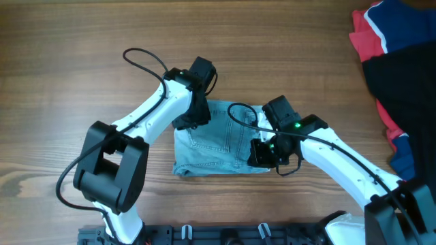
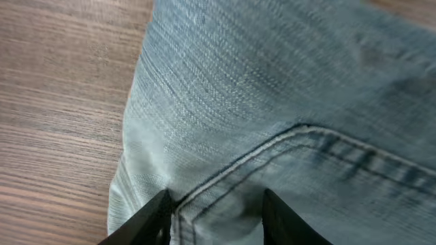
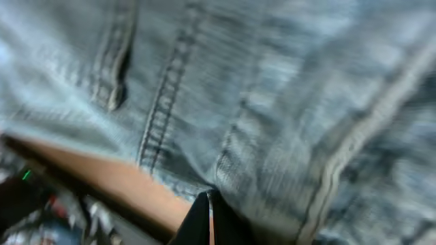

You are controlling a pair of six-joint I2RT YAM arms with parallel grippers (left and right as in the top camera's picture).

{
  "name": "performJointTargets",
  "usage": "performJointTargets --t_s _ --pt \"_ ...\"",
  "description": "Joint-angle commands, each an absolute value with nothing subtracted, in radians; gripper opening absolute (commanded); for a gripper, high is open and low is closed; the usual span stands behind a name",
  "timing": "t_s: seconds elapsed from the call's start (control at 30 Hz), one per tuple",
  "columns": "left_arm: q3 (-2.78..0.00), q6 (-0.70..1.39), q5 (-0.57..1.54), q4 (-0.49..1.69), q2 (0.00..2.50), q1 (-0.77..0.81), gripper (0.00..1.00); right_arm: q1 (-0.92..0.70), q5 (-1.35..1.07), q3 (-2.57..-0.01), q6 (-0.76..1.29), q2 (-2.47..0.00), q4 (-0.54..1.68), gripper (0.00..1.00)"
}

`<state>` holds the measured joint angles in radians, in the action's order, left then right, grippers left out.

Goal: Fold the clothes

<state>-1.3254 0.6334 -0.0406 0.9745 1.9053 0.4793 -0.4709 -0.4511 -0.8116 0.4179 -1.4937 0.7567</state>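
Jeans (image 1: 218,139) lay folded into a compact block mid-tabletop (image 1: 68,54), btwn the two arms. Long axis ran approx L-R across the overhead view, near edge dipping a bit toward the left. Stitched side was up, w/ a pocket (image 1: 204,139) showing on the left half. Which end the waistband faced: couldn't tell from above.

Nearest the arm bases, right pincer (image 1: 262,153) sat at the block's near-right corner. Its wrist view was blurred, but the jaws were closed tight, black tips together & pressed against the denim by a seam, bare wood just beside them. Whether any cloth was caught in the tips: couldn't tell.

Further back, left pincer (image 1: 193,117) was down on the block's far-left corner. Its jaws stood part-way apart, narrowish, fingers (image 2: 146,221) one each side of the pocket's stitched corner, tips touching the cloth. Denim lay btwn them, but real pinch vs just resting on top: couldn't tell. In that wrist view the folded edge of the jeans ran just left of the pincer, wood grain beyond.

Farthest, at the far-right corner, red, navy & black garments (image 1: 398,61) lay heaped, well apart from the jeans & partly cut off by the frame.
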Motion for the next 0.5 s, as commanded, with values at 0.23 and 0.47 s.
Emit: performJointTargets --t_s 0.23,0.47 --pt "-1.110 0.645 -0.020 0.881 1.925 0.467 0.39 -0.470 -0.087 -0.801 0.587 -1.671 0.652 0.04" --pt "-1.110 0.697 0.086 0.994 1.901 0.467 0.33 -0.425 0.090 -0.806 0.628 -1.672 0.536 0.04"
